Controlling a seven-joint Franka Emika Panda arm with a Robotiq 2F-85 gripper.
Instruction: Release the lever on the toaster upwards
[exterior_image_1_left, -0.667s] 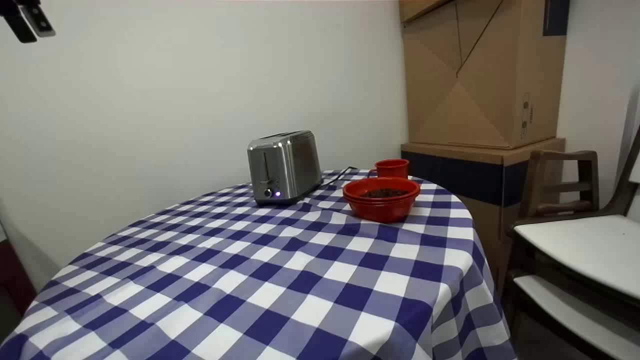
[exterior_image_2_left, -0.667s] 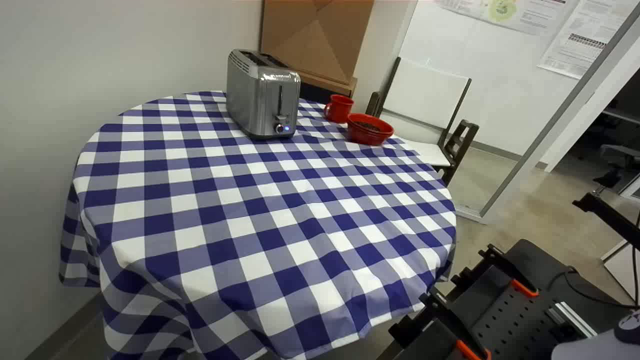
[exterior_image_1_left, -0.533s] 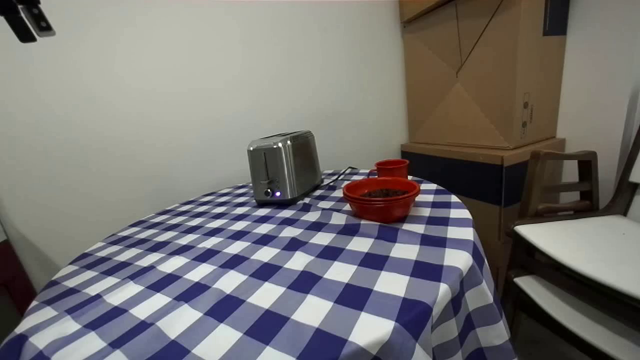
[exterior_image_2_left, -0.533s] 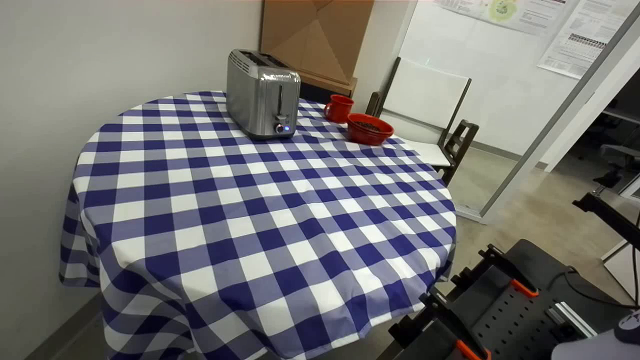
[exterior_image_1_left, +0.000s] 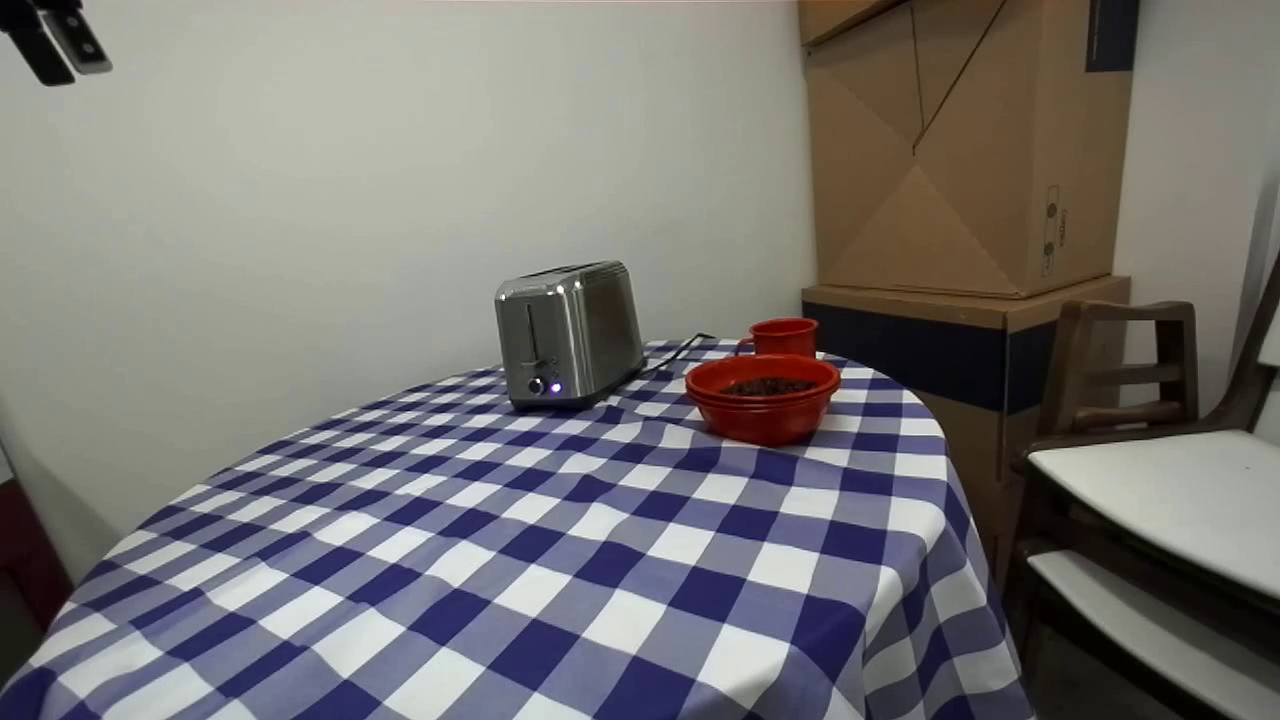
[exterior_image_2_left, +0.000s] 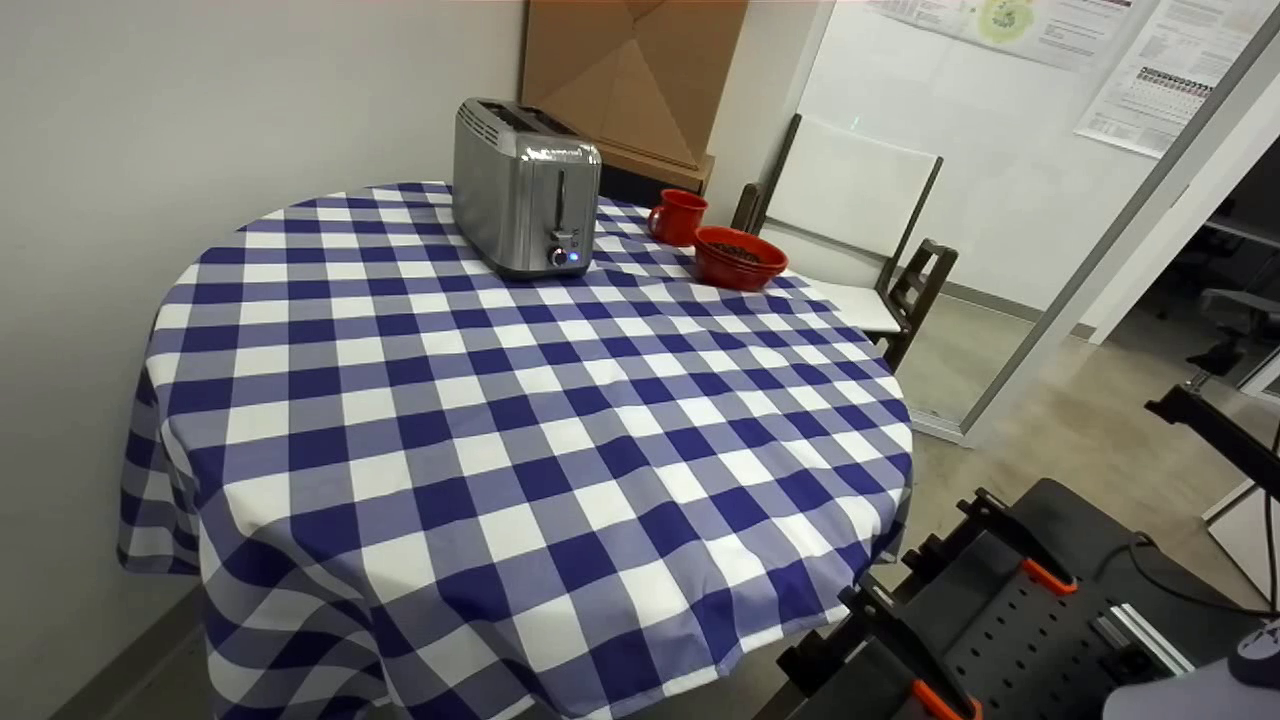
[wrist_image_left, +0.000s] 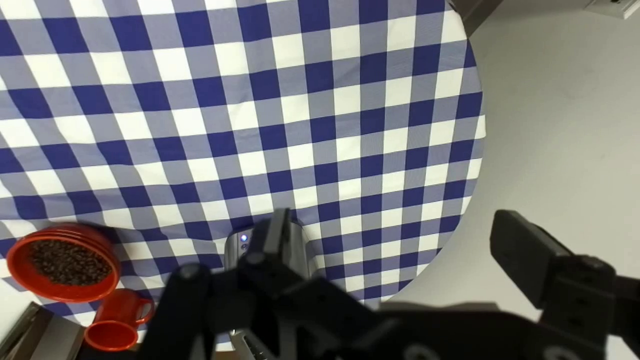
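Observation:
The silver-grey toaster stands on the checked table by the wall, in both exterior views (exterior_image_1_left: 590, 330) (exterior_image_2_left: 490, 190). Its lever (exterior_image_2_left: 565, 237) sits low in the slot on the end face, and it also shows low in an exterior view (exterior_image_1_left: 533, 364). A small light glows below it. My gripper (exterior_image_1_left: 62, 55) is high at the top left, far above and apart from the toaster. In the wrist view the gripper (wrist_image_left: 393, 222) is open and empty, its fingers wide apart. There the left finger hides much of the toaster (wrist_image_left: 300, 252), and I cannot see the lever.
Red stacked bowls with dark beans (exterior_image_1_left: 762, 415) and a red mug (exterior_image_2_left: 678, 218) stand beside the toaster. A black cord (exterior_image_1_left: 685, 350) runs behind it. A wall borders the table. Cardboard boxes (exterior_image_1_left: 930, 150) and a chair (exterior_image_2_left: 850, 190) stand beyond the table.

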